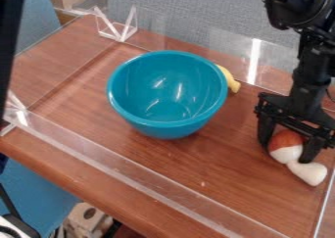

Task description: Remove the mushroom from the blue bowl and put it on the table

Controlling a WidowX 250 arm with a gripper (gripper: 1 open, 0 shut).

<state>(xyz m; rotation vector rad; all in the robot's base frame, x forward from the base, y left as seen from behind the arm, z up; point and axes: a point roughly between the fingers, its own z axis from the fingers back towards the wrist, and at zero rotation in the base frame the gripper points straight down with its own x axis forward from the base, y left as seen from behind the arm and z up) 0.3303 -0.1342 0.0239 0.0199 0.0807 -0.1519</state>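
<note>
The mushroom (pixel 299 161) lies on its side on the table (pixel 197 159) at the right, its reddish cap toward the gripper and its cream stem pointing to the front right. My gripper (pixel 293 140) hangs straight down over the cap, open, with a black finger on either side of it. The blue bowl (pixel 167 93) stands in the middle of the table, to the left of the gripper, with nothing in it.
A small yellow object (pixel 230 80) rests against the bowl's right rim. Clear acrylic walls (pixel 118 154) border the tabletop, with triangular brackets (pixel 118 26) at the back left corner. The wall's front right edge runs close to the mushroom.
</note>
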